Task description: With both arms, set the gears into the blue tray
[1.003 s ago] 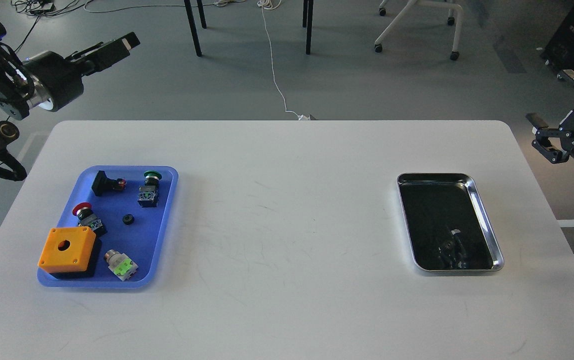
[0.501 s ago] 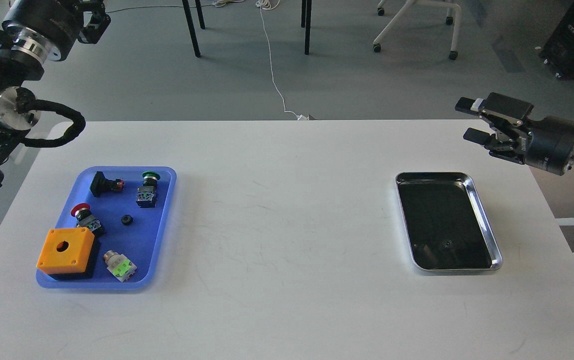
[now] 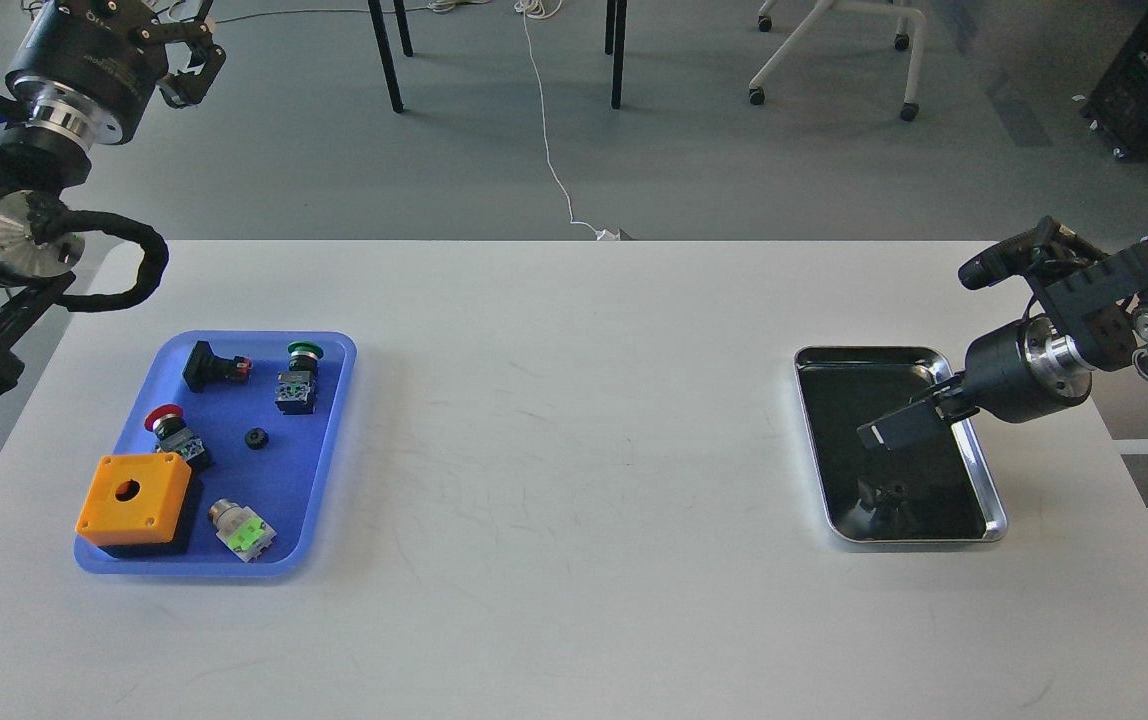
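Gear lies in blue tray, far from right gripper, whose finger spacing is unclear.

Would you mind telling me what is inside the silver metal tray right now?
Inside the silver tray, one small dark gear shows near its front end. The mirror-like bottom is dark with reflections, and the right gripper overhead covers part, so more cannot be excluded.

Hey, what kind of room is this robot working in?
Probably a lab or workshop: a plain white table, a grey floor with a loose cable trailing across it, and a wheeled chair base behind.
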Controlling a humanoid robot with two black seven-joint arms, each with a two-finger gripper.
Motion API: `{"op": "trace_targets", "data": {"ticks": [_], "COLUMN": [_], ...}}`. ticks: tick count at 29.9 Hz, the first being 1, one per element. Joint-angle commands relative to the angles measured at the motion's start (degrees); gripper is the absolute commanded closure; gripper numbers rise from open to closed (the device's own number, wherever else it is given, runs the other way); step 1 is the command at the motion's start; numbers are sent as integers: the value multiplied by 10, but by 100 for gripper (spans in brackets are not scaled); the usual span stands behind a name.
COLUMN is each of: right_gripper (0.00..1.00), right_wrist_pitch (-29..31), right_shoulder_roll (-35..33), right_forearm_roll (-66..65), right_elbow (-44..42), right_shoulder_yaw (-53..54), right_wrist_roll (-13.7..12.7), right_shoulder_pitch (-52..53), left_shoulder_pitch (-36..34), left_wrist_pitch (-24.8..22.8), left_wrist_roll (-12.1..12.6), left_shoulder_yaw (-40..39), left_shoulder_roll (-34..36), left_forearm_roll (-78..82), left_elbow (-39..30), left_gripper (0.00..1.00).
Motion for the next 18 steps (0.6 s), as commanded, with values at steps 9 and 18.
{"op": "trace_targets", "data": {"ticks": [9,18], "right_gripper": [28,36], "right_wrist_pitch": [-7,-31], "right_shoulder_roll": [54,96], "right_forearm_roll": [-7,-7], "right_elbow": [-39,-85], "right_shoulder_yaw": [-37,-37], "right_wrist_roll": [0,0], "right_shoulder_pitch": [-24,-71], "left_shoulder_pitch": [23,24], "left_wrist_pitch": [-17,-23], "left_wrist_roll": [-2,-1], "left_shoulder_yaw": [-4,-5], "left_shoulder_roll": [23,29], "left_forearm_roll": [0,0], "left_elbow": [0,0], "left_gripper": [2,2]}}
